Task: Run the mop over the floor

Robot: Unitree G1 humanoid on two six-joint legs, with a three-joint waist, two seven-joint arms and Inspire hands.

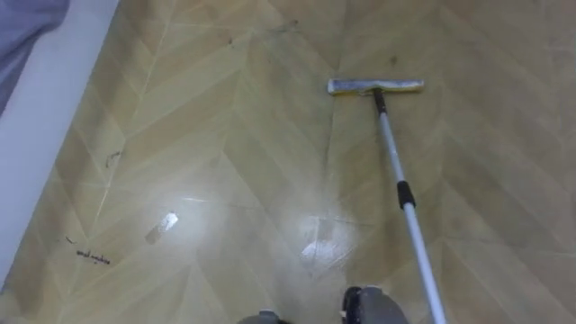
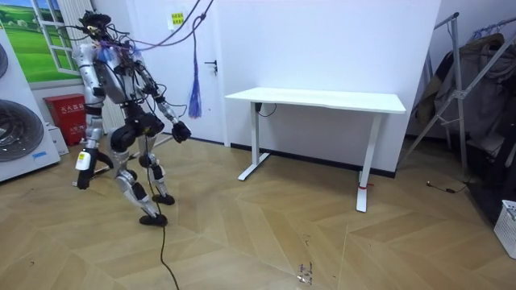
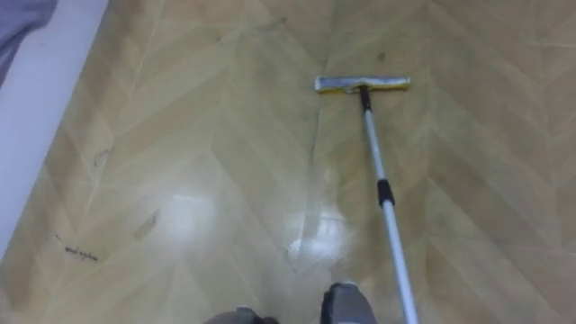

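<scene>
A mop lies ahead of me on the wood floor. Its flat yellow-and-white head (image 1: 375, 86) rests on the boards. The silver pole (image 1: 405, 202), with a black collar halfway, runs back towards the lower right edge of the eye views. What holds the pole's near end is out of sight. In the room view I stand mid-stride by the washing machine (image 2: 20, 129). One dark hand (image 2: 179, 130) reaches out to the room view's right. The other hand (image 2: 84, 161) hangs low on the room view's left.
A pale strip (image 1: 45, 117) borders the floor on my left, with something grey-blue (image 1: 22, 27) beyond it. A shiny scrap (image 1: 162, 227) and dark scuffs (image 1: 93, 257) mark the boards. A white desk (image 2: 318, 101) stands to the room view's right, and a red box (image 2: 68, 113) by the wall.
</scene>
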